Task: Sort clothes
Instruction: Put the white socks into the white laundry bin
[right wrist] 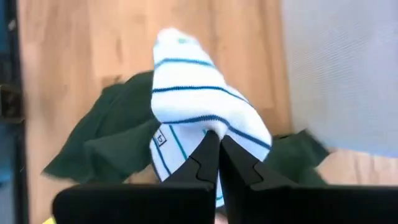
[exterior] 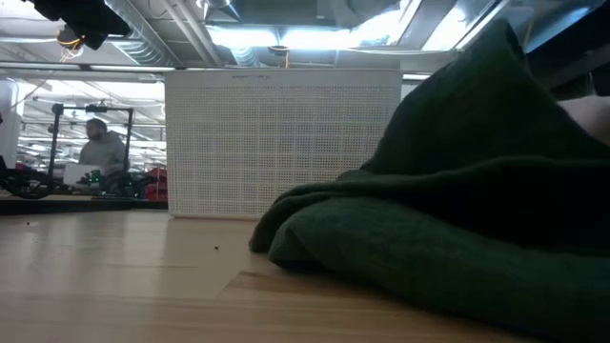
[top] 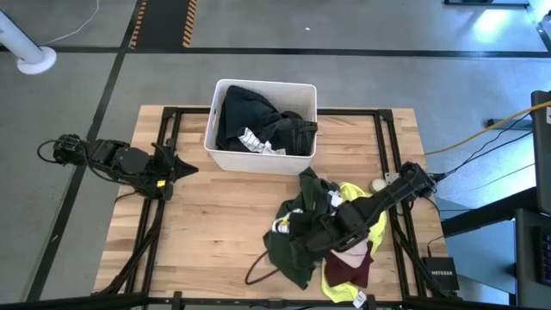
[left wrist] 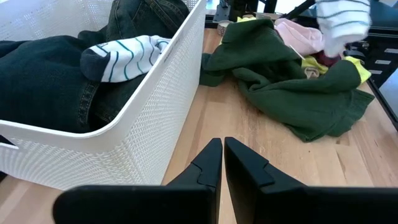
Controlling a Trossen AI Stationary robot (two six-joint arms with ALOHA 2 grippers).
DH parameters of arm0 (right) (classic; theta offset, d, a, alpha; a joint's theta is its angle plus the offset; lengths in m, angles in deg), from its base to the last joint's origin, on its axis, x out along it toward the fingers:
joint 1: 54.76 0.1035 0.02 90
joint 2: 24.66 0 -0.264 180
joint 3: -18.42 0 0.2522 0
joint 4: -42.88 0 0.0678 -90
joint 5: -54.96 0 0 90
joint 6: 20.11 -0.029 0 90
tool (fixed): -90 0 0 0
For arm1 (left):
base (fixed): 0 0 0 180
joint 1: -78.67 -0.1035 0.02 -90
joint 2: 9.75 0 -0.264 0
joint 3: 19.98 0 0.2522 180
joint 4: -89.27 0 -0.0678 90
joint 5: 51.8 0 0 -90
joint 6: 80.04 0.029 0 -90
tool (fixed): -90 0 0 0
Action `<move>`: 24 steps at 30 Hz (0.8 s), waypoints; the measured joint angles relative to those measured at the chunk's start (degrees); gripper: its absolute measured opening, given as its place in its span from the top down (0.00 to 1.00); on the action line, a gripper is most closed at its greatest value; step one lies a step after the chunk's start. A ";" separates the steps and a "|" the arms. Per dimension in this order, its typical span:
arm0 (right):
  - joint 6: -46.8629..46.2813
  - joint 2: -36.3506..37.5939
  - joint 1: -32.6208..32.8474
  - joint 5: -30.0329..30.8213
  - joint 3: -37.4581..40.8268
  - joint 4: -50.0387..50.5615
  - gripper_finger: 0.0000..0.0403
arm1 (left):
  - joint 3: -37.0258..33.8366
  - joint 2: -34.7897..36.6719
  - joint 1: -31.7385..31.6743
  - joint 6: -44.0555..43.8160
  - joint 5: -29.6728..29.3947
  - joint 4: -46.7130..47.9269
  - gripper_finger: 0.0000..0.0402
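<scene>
A pile of clothes lies at the table's near right: a dark green garment [top: 293,245], a neon yellow one [top: 368,217], a maroon one [top: 349,269] and a pale pink one [left wrist: 298,34]. My right gripper [top: 297,231] is over the pile, shut on a white sock with teal stripes [right wrist: 193,93]. The white bin [top: 258,160] at the far middle holds dark clothes [top: 250,112] and a striped sock [left wrist: 124,56]. My left gripper [left wrist: 222,158] is shut and empty, above the table just left of the bin. My right gripper pinches the white striped sock between its two fingers, on a part near the sock's middle [right wrist: 208,129]. The sock reaches out past the fingertips and is lifted clear above the dark green garment [right wrist: 99,143]; it also shows above the pile in the left wrist view [left wrist: 345,22].
A dark cord loop [top: 258,271] of my right arm's cable hangs above the table by the green garment's near left side. A small pale round thing [top: 379,183] sits at the far right of the pile. A person [exterior: 100,143] sits far off in the room behind.
</scene>
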 joint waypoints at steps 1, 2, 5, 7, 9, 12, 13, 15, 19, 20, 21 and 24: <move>0.02 0.00 -0.54 0.53 0.02 -0.28 0.97 | 0.00 0.00 0.02 -0.02 0.00 -0.01 0.97; 0.03 0.00 -1.10 0.92 0.00 -0.60 0.97 | 0.00 0.00 0.02 0.00 0.00 -0.02 0.97; 0.13 0.00 -2.83 1.37 0.02 -1.90 0.97 | 0.00 0.02 0.02 -0.02 0.00 0.00 0.97; 1.15 0.00 -3.92 1.41 0.02 -3.36 0.97 | 0.00 0.00 -0.01 -0.02 0.00 0.00 0.97; 1.95 0.00 -4.78 1.41 0.02 -4.99 0.97 | -0.01 0.00 -0.01 -0.01 0.00 0.00 0.97; 3.20 0.00 -5.79 1.43 0.00 -7.09 0.97 | -0.01 0.00 -0.01 -0.01 0.00 0.00 0.97; 3.39 0.00 -6.04 1.41 0.00 -7.41 0.97 | 0.00 0.00 0.01 -0.02 0.00 0.00 0.97; 3.96 0.00 -6.17 1.35 -0.01 -7.62 0.97 | 0.00 0.00 -0.01 0.00 0.00 0.02 0.97; 4.09 0.00 -6.36 1.35 0.00 -7.61 0.97 | -0.01 0.00 -0.01 -0.02 0.00 0.04 0.97; 4.09 0.00 -6.34 1.34 0.01 -7.61 0.97 | -0.02 0.00 0.01 -0.02 0.00 0.07 0.97; 4.09 0.00 -6.36 1.32 0.01 -7.61 0.97 | 0.00 0.00 -0.01 -0.02 0.00 0.07 0.97; 4.07 0.00 -6.36 1.32 0.01 -7.61 0.97 | -0.01 0.00 0.00 -0.01 0.00 0.07 0.97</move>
